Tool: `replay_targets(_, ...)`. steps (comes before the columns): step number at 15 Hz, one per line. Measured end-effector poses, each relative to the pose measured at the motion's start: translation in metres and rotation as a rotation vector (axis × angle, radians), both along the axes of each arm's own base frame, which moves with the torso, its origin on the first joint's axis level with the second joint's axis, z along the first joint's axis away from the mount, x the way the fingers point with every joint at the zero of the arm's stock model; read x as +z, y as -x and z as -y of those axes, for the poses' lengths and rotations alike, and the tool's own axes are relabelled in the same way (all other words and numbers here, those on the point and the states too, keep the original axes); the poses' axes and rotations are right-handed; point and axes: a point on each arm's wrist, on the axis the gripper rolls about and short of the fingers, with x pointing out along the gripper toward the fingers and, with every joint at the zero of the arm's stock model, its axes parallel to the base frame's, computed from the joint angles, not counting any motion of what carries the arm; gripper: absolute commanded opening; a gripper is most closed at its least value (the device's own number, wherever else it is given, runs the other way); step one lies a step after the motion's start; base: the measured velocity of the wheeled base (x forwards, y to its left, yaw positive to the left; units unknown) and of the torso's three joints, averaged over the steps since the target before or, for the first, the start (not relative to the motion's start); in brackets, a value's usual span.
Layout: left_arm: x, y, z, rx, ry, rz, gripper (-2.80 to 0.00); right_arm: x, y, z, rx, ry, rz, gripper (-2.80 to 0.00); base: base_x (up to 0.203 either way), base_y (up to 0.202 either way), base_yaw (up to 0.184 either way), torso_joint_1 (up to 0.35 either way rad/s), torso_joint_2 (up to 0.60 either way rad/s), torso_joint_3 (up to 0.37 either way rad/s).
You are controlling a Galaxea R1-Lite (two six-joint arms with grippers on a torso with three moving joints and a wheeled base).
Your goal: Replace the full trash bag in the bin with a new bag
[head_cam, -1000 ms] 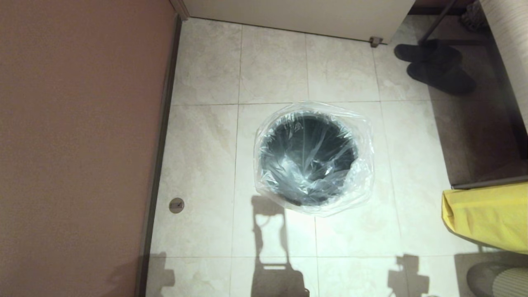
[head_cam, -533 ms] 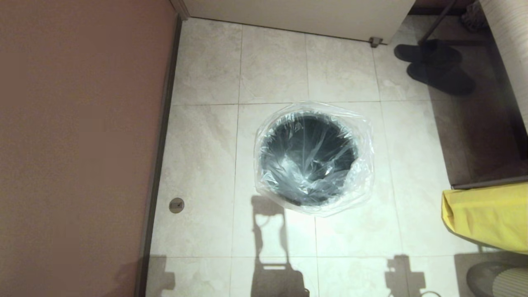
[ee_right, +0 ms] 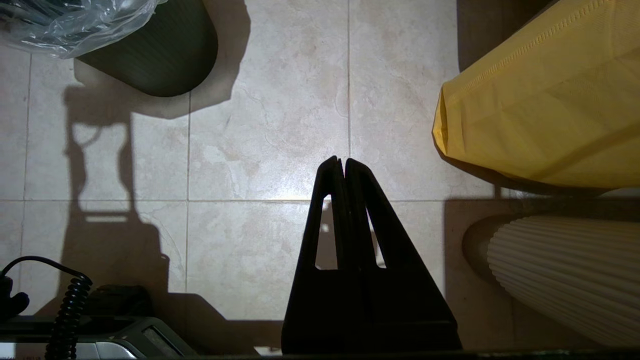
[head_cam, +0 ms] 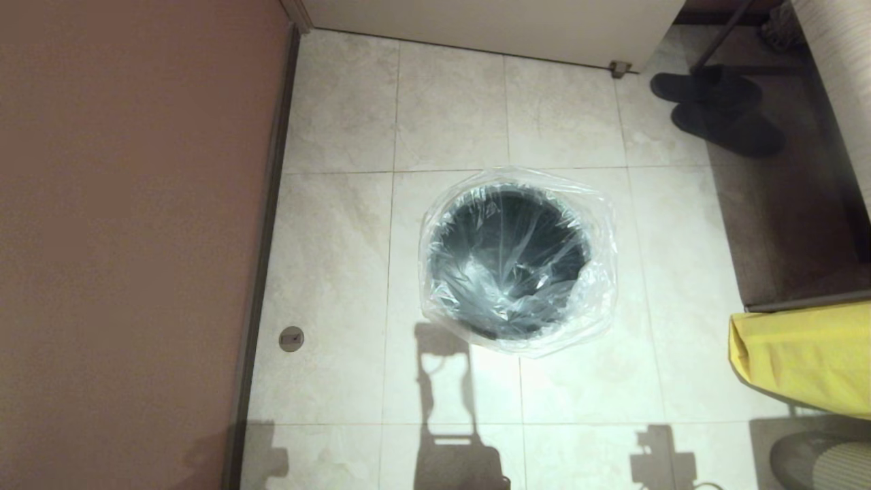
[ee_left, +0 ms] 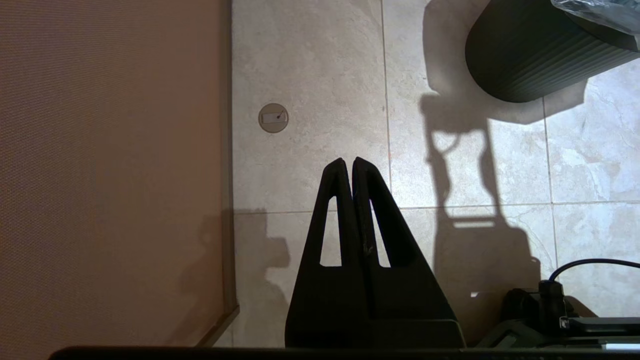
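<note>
The dark grey bin (head_cam: 514, 262) stands on the tiled floor in the middle of the head view. The clear crinkly new bag (head_cam: 599, 292) lines it, its edge folded out over the rim all round. The bin's ribbed side (ee_left: 530, 50) and a bit of the bag (ee_left: 600, 12) show in the left wrist view, and the bin (ee_right: 160, 55) with the bag (ee_right: 75, 25) in the right wrist view. My left gripper (ee_left: 348, 161) is shut and empty over bare floor near the wall. My right gripper (ee_right: 339, 160) is shut and empty above the tiles, well short of the bin.
A brown wall (head_cam: 136, 238) runs along the left. An opaque yellow bag (head_cam: 803, 354) sits at the right, with a ribbed cream object (ee_right: 565, 270) below it. Dark slippers (head_cam: 721, 109) lie at the far right. A round floor fitting (head_cam: 291, 338) sits near the wall.
The shadow of the right arm on the floor has slid slightly left and down. The bin and bag have not moved.
</note>
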Motion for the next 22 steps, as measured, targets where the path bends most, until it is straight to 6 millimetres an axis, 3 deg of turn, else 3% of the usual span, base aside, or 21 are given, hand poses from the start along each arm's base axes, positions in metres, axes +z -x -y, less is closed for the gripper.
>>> replay_targets(22, 0.0001, -0.0001, 0.0, 0.0, 0.0, -0.001, -2.8, -0.0004, -0.0002, 0.0002, -0.008, -0.031, -0.002, -2.8, 0.0, 0.0, 0.0, 0.0, 0.0, 0.0)
